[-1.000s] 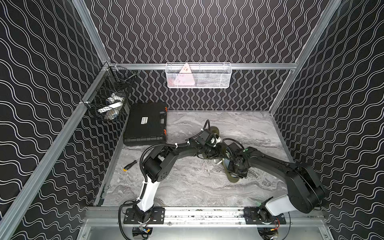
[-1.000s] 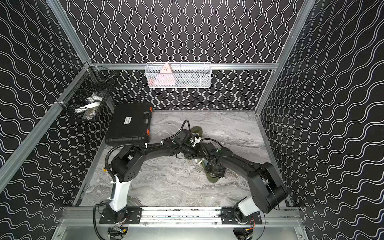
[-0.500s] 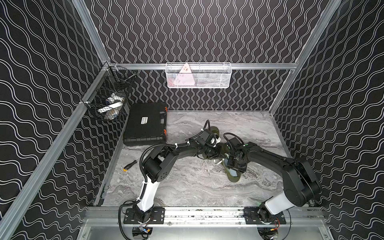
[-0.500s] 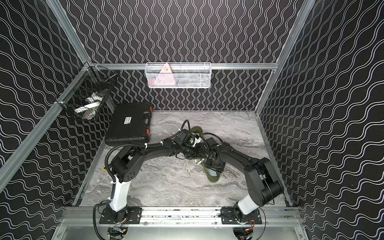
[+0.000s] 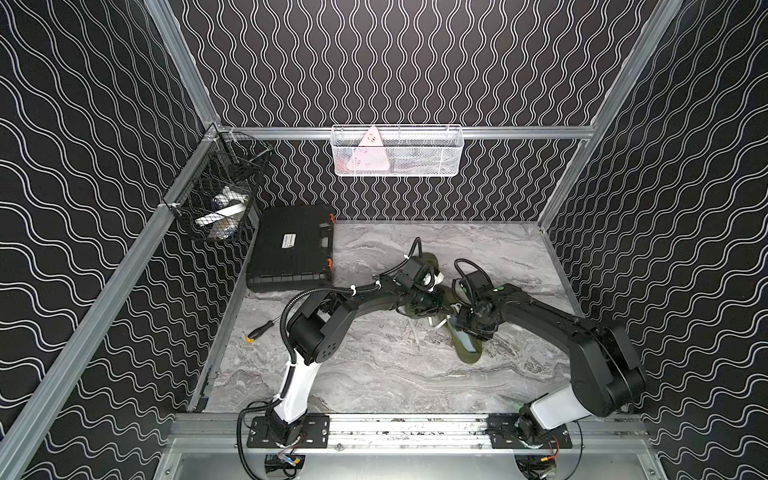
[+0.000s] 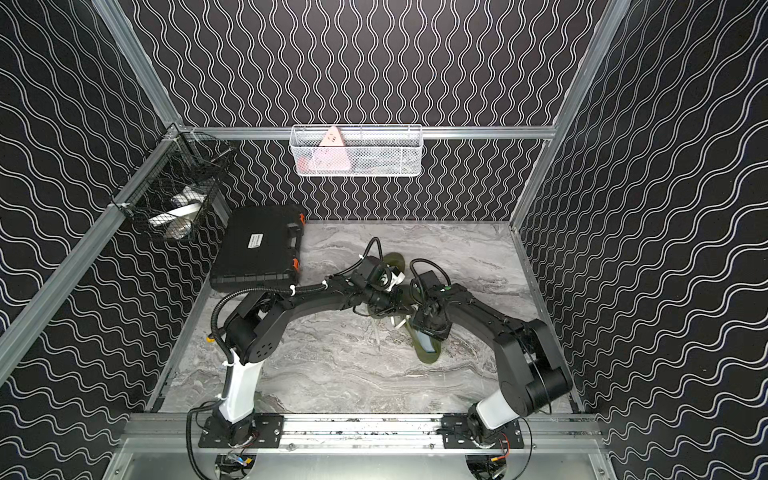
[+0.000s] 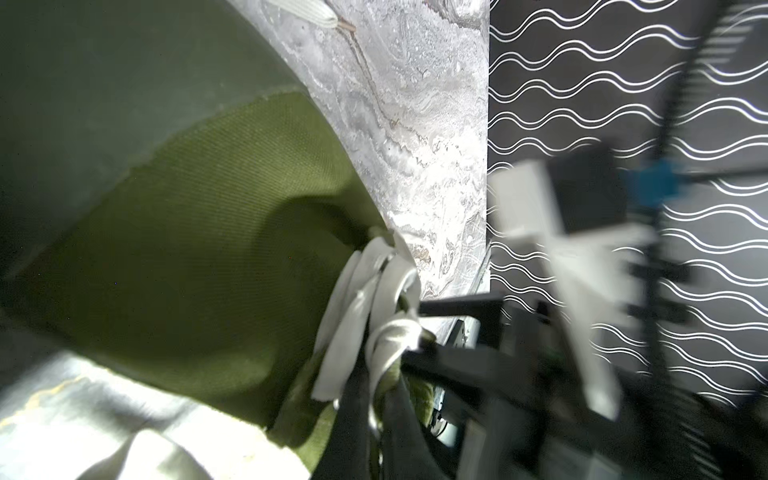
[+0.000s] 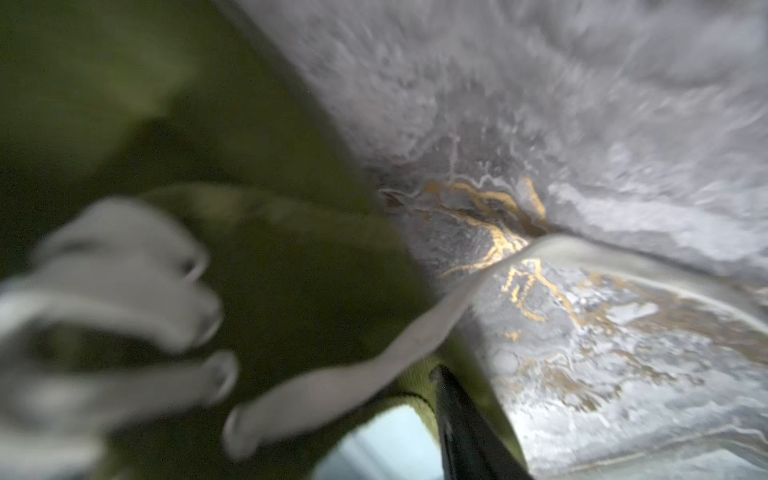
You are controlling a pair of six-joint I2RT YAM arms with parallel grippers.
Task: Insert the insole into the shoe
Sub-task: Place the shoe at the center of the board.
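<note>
The green shoe [image 5: 471, 355] lies on the counter [image 5: 374, 374]. The left pincer [image 7: 411, 332] is pressed together on the shoe's edge by the white laces [image 7: 353, 311]. The right pincer [image 5: 468, 330] hangs right over the shoe's hole; it is partly spread. The pale blue insole [image 5: 466, 344] sits inside, just under it.

Black wavy-lined walls [image 5: 415, 62] are enclosing a grey marbled floor [image 5: 374, 374]. A white mesh basket [image 5: 419, 164] is hanging on the back rail [image 5: 519, 132], a black wire basket [image 5: 193, 203] near the corner.
</note>
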